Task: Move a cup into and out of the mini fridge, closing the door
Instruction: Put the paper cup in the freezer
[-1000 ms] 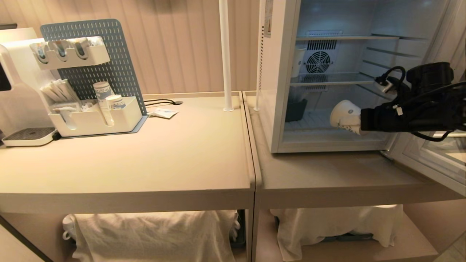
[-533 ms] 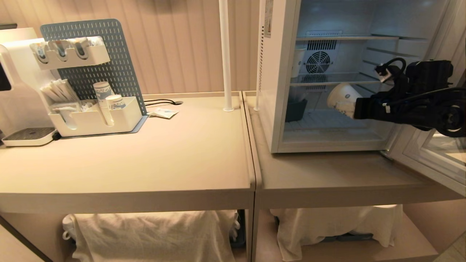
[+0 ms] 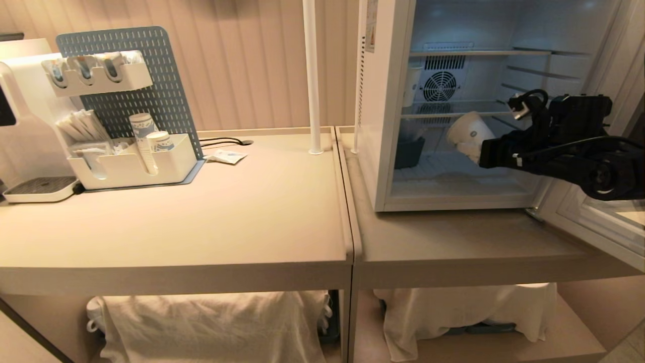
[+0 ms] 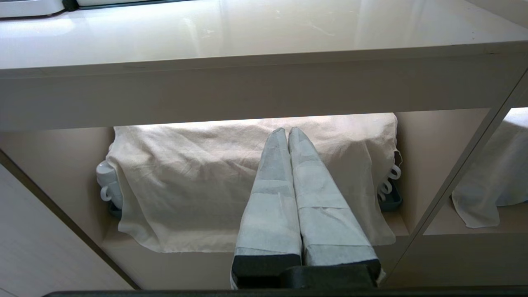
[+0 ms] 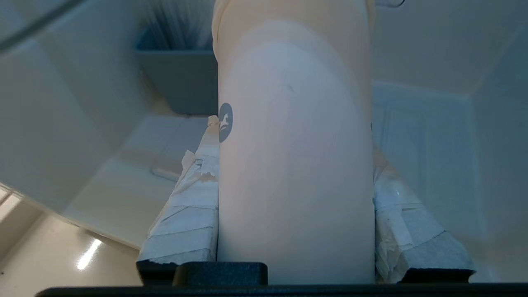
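Observation:
The white mini fridge (image 3: pixel 384 101) stands open on the right table, its door (image 3: pixel 579 224) swung out to the right. My right gripper (image 3: pixel 477 147) reaches into the lower compartment and is shut on the cup (image 3: pixel 469 134), a white paper cup with a round blue mark. The cup is tilted, hanging above the fridge floor just under the middle shelf. In the right wrist view the cup (image 5: pixel 295 165) fills the space between the taped fingers (image 5: pixel 194 198) of the right gripper (image 5: pixel 293 140). My left gripper (image 4: pixel 287 132) is shut and empty, parked below the table's front edge.
A dark bin (image 3: pixel 409 151) sits at the fridge's back left, and a white cup shape (image 3: pixel 414 85) shows on the shelf above it. On the left table are an organiser with stacked cups (image 3: pixel 146 143), a water dispenser (image 3: pixel 20 101) and a white pole (image 3: pixel 312 75).
My right gripper has lifted the cup and carried it a little to the left, deeper into the fridge, while its wrist rolled. The left arm has not moved.

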Robot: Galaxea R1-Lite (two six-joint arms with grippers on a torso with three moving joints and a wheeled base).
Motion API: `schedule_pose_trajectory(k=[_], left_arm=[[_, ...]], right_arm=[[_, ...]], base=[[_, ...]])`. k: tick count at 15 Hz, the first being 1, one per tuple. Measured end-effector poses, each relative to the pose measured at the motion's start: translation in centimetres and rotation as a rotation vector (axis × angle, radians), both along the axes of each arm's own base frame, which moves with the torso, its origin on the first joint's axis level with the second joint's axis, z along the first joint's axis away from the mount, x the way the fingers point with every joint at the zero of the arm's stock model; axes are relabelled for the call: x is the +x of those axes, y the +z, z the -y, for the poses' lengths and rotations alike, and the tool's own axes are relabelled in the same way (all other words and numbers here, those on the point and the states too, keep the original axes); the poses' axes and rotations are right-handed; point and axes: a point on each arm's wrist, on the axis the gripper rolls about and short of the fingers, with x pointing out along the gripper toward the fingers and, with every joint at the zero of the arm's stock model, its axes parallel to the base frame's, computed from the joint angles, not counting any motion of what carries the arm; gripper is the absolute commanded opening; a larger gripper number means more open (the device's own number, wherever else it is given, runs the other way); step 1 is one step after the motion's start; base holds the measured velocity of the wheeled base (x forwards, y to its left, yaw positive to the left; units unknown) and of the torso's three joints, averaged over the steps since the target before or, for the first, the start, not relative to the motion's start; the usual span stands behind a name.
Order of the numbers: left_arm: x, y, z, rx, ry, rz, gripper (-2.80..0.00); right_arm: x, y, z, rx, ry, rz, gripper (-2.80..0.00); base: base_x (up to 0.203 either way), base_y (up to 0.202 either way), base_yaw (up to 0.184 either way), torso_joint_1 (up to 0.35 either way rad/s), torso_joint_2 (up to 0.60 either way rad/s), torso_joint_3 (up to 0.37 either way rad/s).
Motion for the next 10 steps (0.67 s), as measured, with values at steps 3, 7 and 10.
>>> schedule_pose_trajectory(k=[3, 7, 10], left_arm=[[0.0, 0.0, 0.0, 0.000, 0.000, 0.000, -2.80], [0.0, 0.0, 0.0, 0.000, 0.000, 0.000, -2.80], [0.0, 0.0, 0.0, 0.000, 0.000, 0.000, -2.80]], right_arm=[[0.4, -1.3, 0.0, -0.002, -0.002, -0.029, -2.80], [0.4, -3.1, 0.1, -0.007, -0.003, -0.088, -2.80], [1.0, -3.2, 0.2, -0.007, -0.005, -0.057, -2.80]], base=[[0.000, 0.000, 0.000, 0.000, 0.00, 0.000], [0.000, 0.000, 0.000, 0.000, 0.00, 0.000], [0.000, 0.000, 0.000, 0.000, 0.00, 0.000]])
